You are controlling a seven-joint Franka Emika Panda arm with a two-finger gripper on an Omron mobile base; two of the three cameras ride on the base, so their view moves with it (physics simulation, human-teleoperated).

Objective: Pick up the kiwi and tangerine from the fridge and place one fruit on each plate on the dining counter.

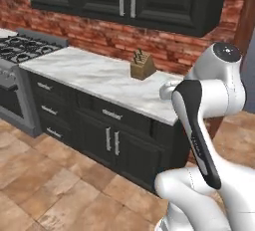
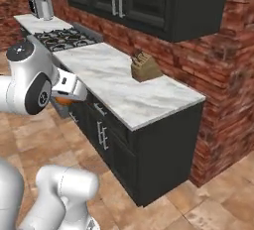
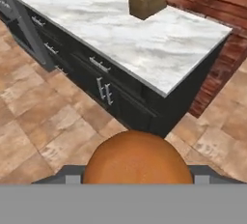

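Tangerine (image 3: 137, 158) gripped in the jaws above tiled floor (image 3: 43, 121), near marble wall counter (image 3: 120, 35).

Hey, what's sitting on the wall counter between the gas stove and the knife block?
Nothing: in the right base view the marble top runs bare from the gas stove to the knife block. The left base view shows the same.

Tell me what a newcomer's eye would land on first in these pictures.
First, the tangerine, a big orange ball low in the hand view, sitting right at the gripper. Next, the white marble wall counter on dark cabinets against the red brick wall, with a wooden knife block standing near its back edge. To the counter's left sits the gas stove.
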